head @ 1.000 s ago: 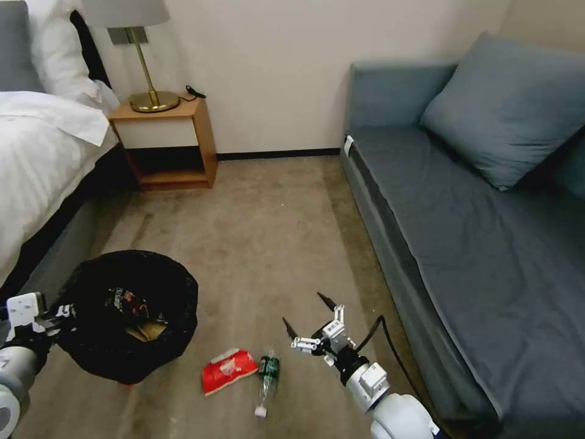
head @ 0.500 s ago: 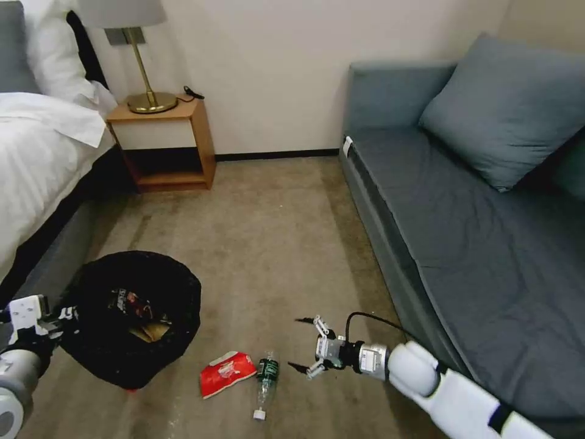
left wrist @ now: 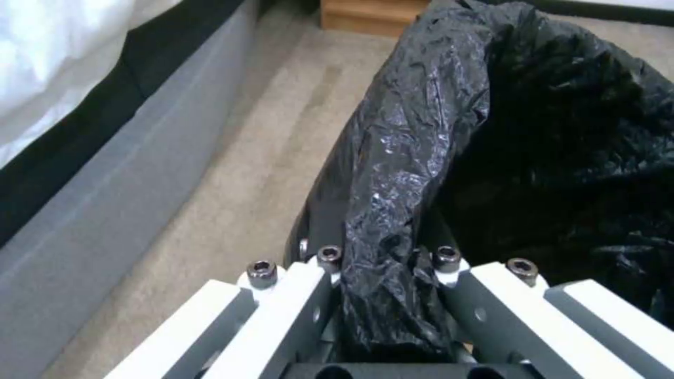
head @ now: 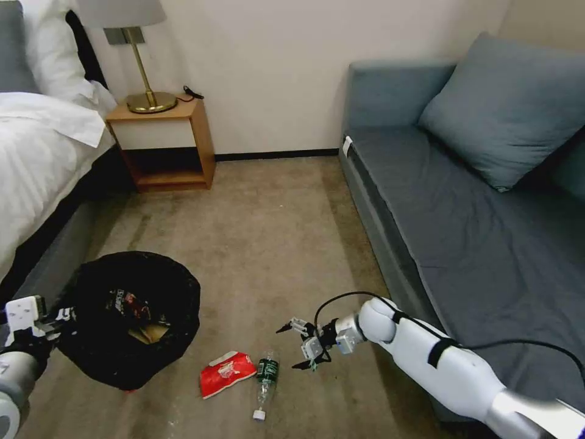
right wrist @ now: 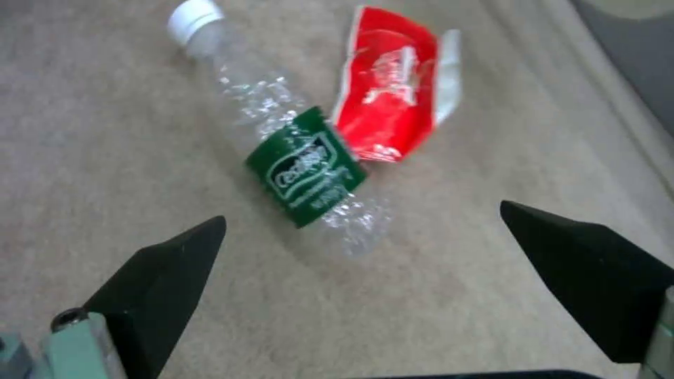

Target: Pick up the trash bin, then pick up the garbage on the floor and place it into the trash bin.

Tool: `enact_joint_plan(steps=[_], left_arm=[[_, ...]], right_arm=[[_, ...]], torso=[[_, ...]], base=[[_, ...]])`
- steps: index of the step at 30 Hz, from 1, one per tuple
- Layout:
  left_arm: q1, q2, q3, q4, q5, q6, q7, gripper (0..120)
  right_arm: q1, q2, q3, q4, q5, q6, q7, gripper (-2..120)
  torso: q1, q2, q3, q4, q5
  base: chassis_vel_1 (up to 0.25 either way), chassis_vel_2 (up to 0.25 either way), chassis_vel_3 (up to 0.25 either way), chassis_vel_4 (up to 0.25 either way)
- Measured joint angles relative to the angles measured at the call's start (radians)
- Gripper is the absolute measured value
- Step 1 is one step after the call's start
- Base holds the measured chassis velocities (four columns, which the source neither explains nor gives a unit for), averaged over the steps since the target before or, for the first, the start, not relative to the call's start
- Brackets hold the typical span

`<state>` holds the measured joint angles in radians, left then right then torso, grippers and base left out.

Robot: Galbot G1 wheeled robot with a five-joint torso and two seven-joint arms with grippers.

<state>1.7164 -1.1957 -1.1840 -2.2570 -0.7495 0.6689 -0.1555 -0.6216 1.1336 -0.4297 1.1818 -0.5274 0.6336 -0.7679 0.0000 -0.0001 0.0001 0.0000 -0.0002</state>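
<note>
Right wrist view puts my right gripper (right wrist: 362, 231) closest to the work: its two dark fingertips (right wrist: 165, 263) stand wide apart with nothing between them, low over the floor (right wrist: 105, 131). Just beyond them lies the clear bottle (right wrist: 295, 158) with the green label, on its side, white cap pointing away from the gripper. The red snack packet (right wrist: 389, 100) lies flat beside it, touching or nearly touching the bottle at the label.

From the head view, my right gripper (head: 297, 347) sits just beside the bottle (head: 265, 378), on the sofa side. Farther to my left, my left gripper (left wrist: 383, 295) is clamped on the rim of the trash bin (head: 131, 317), pinching its black bag (left wrist: 407, 158) between the fingers. Some litter already lies inside. Beyond are the bed (head: 36, 152), nightstand (head: 164, 140) and sofa (head: 481, 219).
</note>
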Motion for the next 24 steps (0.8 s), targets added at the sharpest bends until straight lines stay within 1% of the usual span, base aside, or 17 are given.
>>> enact_joint_plan(steps=[4,11,15,18,24], left_arm=[[-0.001,0.0,0.002,-0.001,0.0,0.001,0.0,7],[-0.001,-0.001,0.002,-0.002,-0.001,0.002,0.001,7],[0.003,0.001,-0.006,-0.006,-0.006,0.002,0.001,7],[0.007,0.003,-0.014,-0.007,-0.01,0.003,0.001,7],[0.007,0.0,-0.011,-0.005,-0.011,0.004,0.001,7]], right_arm=[[0.01,0.06,-0.014,-0.059,-0.083,0.035,0.005,100],[0.019,0.099,-0.032,-0.097,-0.111,0.048,0.02,100],[0.042,0.125,-0.071,-0.139,-0.112,0.055,0.034,100],[0.051,0.165,-0.079,-0.182,-0.149,0.067,0.049,100],[0.051,0.222,-0.078,-0.237,-0.205,0.082,0.062,100]], torso=[[0.0,0.0,0.0,0.0,0.0],[0.0,0.0,0.0,0.0,0.0],[0.0,0.0,0.0,0.0,0.0],[0.0,0.0,0.0,0.0,0.0001],[0.0,0.0,0.0,0.0,0.0001]], base=[[0.0,0.0,0.0,0.0],[0.0,0.0,0.0,0.0],[0.0,0.0,0.0,0.0],[0.0,0.0,0.0,0.0],[0.0,0.0,0.0,0.0]])
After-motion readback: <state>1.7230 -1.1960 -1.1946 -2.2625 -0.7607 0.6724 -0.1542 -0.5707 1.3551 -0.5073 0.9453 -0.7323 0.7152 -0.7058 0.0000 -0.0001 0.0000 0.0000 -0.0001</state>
